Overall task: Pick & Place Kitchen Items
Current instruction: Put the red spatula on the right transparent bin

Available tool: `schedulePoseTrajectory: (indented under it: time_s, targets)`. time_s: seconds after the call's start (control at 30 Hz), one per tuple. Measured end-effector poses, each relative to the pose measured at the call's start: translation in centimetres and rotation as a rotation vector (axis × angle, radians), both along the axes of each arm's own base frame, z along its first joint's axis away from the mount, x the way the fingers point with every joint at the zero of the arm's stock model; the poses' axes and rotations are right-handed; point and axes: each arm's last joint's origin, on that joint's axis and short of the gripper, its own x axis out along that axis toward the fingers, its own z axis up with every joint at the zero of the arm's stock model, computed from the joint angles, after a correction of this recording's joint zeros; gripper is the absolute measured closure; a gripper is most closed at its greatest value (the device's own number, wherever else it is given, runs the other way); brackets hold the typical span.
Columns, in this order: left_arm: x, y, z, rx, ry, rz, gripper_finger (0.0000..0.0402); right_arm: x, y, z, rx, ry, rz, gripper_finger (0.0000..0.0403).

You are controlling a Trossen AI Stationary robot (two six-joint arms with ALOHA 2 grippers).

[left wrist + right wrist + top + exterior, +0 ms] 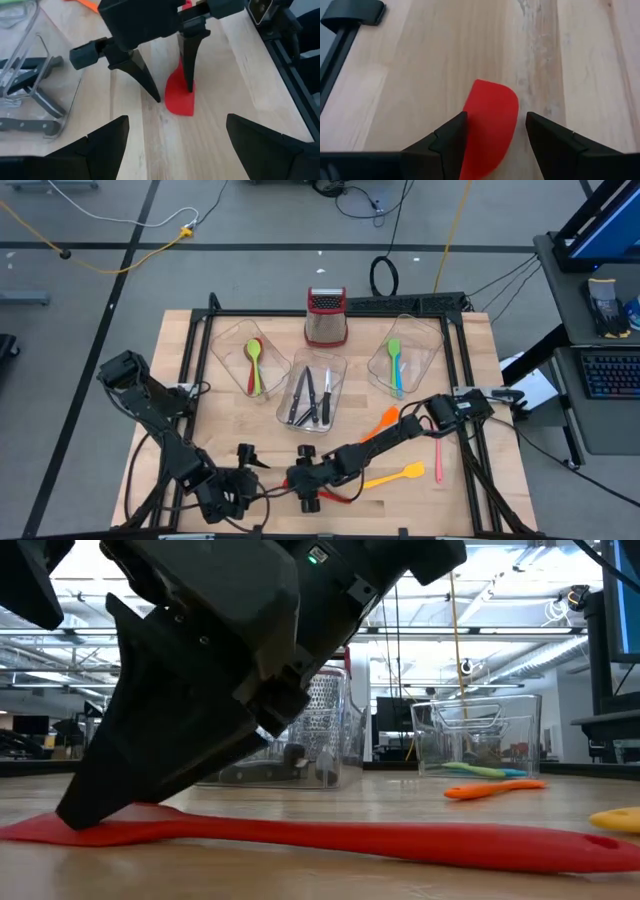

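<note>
The left gripper (243, 480) sat low at the near edge of the pale wooden table (450, 490), its jaws spread wide with nothing between them; through its own wrist camera the two dark fingers (95, 150) framed bare wood. Just beyond those open jaws stood the right gripper (172, 92), reached across from the other side, tips down on the board. Its jaws were apart and straddled the blade of a flat red silicone spatula (490, 125) that lay on the table. In the left wrist view one fingertip seemed to touch the blade while the other stood on bare wood beside it, though whether either side actually pressed the rubber was hard to judge. In the low view the red spatula's long handle (400, 840) ran flat along the tabletop, away from the fingers.

Farther from the right jaws, an orange spatula (385, 422) and a yellow-orange spatula (392, 476) lay loose on the wood beside that arm, with a slim pink utensil (438, 458) past them. Behind both grippers stood three clear plastic tubs: one with red and green spoons (254, 365), the middle one with black-handled knives (310, 398), the third with green and blue spoons (396, 365). A steel box grater with a red top (326, 318) stood behind the tubs.
</note>
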Motion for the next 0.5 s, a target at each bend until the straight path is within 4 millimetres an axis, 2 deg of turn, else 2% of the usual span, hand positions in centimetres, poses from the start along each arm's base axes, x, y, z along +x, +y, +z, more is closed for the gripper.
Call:
schedulePoseTrajectory:
  time_s: [0.17,0.5]
  targets:
    - [0.0,0.0,0.0,0.003,-0.011,0.014,0.0066,-0.9,-0.3,-0.7,-0.017,0.093,-0.064,0.0208]
    - [0.0,0.0,0.0,0.0,-0.012,0.017,0.0066,-1.2,0.0,-1.0,0.05,0.143,-0.011,0.0231]
